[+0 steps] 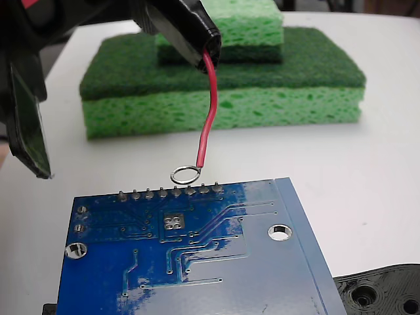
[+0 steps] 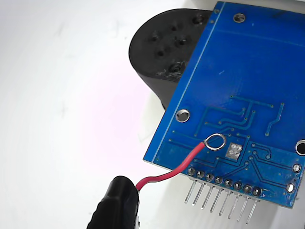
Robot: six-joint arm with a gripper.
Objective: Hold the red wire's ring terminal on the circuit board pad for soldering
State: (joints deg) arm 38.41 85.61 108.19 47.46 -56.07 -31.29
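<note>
One red wire [image 1: 209, 111] is hanging from a black taped holder [image 1: 187, 33], ending in one small silver ring terminal [image 1: 185, 174]. One blue circuit board [image 1: 216, 262] is lying below it, carrying one square silver pad [image 1: 172, 222] with four tiny dark holes. A row of eight solder pins [image 1: 169, 193] is running along the board's far edge in the fixed view. Two silver-rimmed mounting holes [image 1: 280, 231] are showing in that view.

In the fixed view the ring is sitting over the pin row, short of the pad. In the wrist view the ring terminal [image 2: 215, 141] is lying over the blue surface just left of the pad [image 2: 233, 151], not covering it. Whether it is touching the board cannot be told.

The gripper [image 1: 26, 98] is showing only as dark, blurred shapes at the left of the fixed view, partly cut off by the frame. Whether its fingers are apart or together cannot be told.

Two green sponges [image 1: 223, 85] are stacked behind on the white counter [image 1: 367, 164], porous on the sides with a darker, rough scouring layer on each. One black plastic part [image 2: 159, 47] with round holes is sticking out from under the board, mostly hidden. The board is glossy, with thin traces. The wire is bending in a soft curve.
</note>
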